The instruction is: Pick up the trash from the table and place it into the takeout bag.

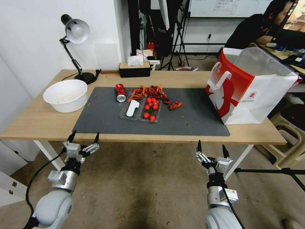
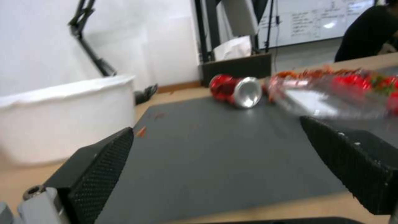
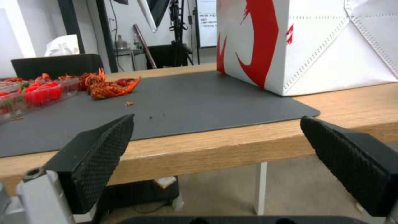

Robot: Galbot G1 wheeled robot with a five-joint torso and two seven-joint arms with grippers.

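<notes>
Several red tomatoes (image 1: 151, 108) inside clear tray (image 1: 125, 115)

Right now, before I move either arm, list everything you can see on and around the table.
Crushed red can: one, lying on the grey mat's far left part.
Clear plastic tray: one, holding red cherry tomatoes and a white piece, mid-mat.
Red crayfish shells: a pile behind the tray, one piece apart.
White round bowl: one, table's left.
Red-and-white takeout bag: one, upright, table's right.
Black desk lamp: one, far left.
Black tissue box: one, far edge.
Left claw, right claw: open, before the near edge.
</notes>
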